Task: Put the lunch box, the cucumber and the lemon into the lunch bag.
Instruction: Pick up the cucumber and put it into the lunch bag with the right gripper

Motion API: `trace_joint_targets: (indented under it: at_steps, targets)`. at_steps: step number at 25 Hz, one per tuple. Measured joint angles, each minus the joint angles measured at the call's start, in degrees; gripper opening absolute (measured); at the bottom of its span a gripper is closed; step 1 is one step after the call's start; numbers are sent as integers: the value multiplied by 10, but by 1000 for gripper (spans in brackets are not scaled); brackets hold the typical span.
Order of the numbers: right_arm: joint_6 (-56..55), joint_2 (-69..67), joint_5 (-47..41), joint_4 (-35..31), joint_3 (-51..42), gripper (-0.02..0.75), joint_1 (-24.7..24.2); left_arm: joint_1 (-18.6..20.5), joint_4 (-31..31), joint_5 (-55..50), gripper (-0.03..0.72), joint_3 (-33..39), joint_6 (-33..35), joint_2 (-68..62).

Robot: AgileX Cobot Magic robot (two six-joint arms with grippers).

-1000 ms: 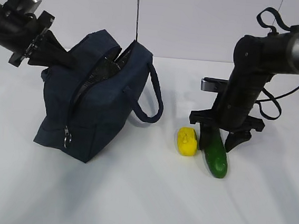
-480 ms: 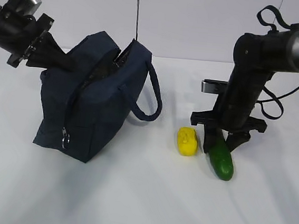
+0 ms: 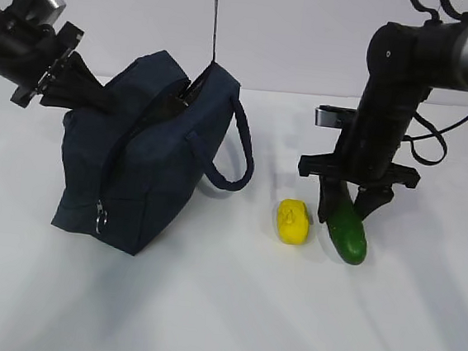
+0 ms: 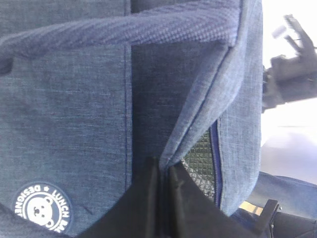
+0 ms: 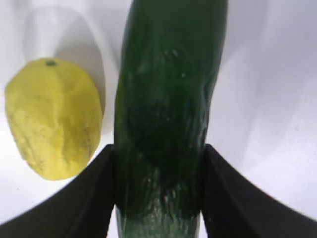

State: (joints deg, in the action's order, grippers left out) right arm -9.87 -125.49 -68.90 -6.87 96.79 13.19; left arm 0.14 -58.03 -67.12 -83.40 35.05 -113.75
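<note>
Cucumber (image 3: 345, 233) is the item you are dealing with now; in the exterior view it is sitting low in the right half of the frame, between the fingers of the right gripper (image 3: 347, 210), with the lemon (image 3: 293, 221) just beside it to the left. You are working toward the lunch bag (image 3: 143, 167) in the left half, whose top is gaping open; the lunch box is not showing anywhere. Aim to carry the cucumber high over the near handle (image 3: 237, 147) and lower it lengthwise into the opening, keeping it level so it is not slipping.

Left wrist view: the left gripper (image 4: 163, 198), at bottom centre, is pinching a fold of the bag's fabric with its 2 fingers closed together, pulling the mouth apart so the silvery lining (image 4: 200, 156) is showing. Keep that tension.

Right wrist view: both dark fingers are pressing the cucumber's flanks near the bottom of the frame, about half open, so you are gripping it around its girth. The lemon is lying at left, apart from the fingers.
</note>
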Motion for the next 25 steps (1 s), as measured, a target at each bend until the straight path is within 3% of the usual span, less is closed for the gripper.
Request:
trace_joint_targets:
  at_steps: [14, 18, 25]
  targets:
    - [65, 62, -5, -165, 2, 366, 0, 4, 14, 3, -8, 0, -1, 0]
    - [103, 92, -8, -284, 3, 366, 0, 4, 18, 3, -8, 0, -2, 0]
    - [263, 97, -9, -604, 13, 366, 0, 4, -44, -5, -8, 0, -2, 0]
